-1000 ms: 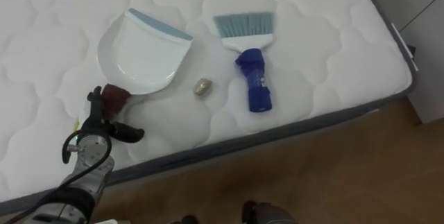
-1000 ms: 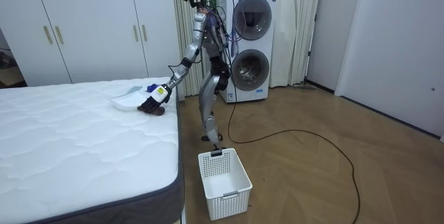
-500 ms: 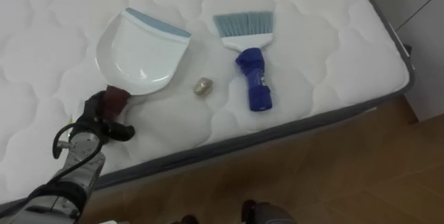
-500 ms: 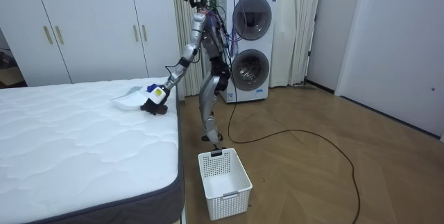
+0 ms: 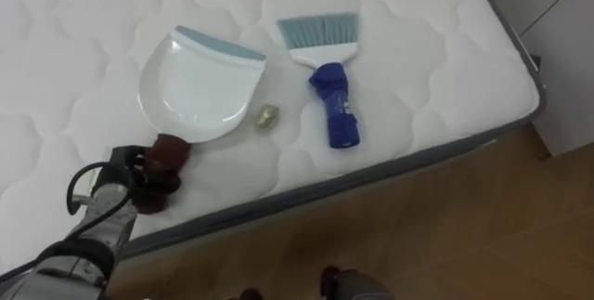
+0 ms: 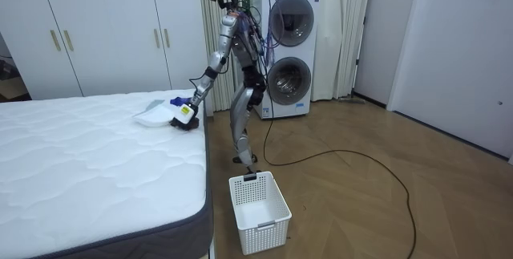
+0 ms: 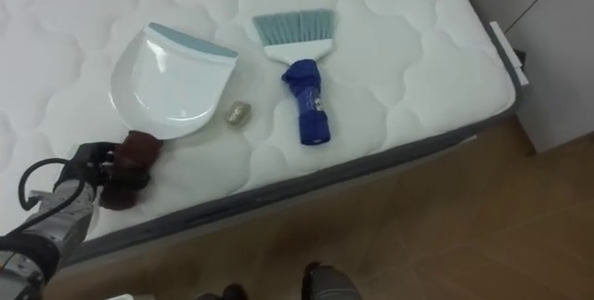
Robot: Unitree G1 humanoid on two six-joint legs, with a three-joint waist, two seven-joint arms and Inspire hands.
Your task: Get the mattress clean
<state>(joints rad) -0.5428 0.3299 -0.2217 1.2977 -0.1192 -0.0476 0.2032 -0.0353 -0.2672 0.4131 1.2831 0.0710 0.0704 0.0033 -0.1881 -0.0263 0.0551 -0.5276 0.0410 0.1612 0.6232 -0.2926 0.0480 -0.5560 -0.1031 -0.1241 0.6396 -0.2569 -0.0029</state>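
Left hand (image 5: 130, 187): fingers curled round the dustpan (image 5: 200, 86) by its dark red handle, near the bed's (image 5: 445, 68) front edge.
Dustpan: flat on the bed, mouth facing away.
Crumpled scrap (image 5: 267, 116): between dustpan and brush (image 5: 331, 96), just beside the pan.
Brush: blue, bristles facing away.

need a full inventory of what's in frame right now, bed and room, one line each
bed: 1, white quilted, dark edge, in front of the robot
dustpan: 1, white, pale blue lip, dark red handle, on the bed near its edge
brush: 1, blue handle, pale blue-green bristles, on the bed right of the dustpan, apart from it
scrap: 1, beige, on the bed between the two, nearer the dustpan
floor: 1, brown wood
basket: 1, white, on the floor by the bed's corner
laundry machines: 2, white, stacked, behind the robot
wardrobe: 1, white, on the wall beyond the bed
left hand: 1, dark, curled round the dustpan's handle
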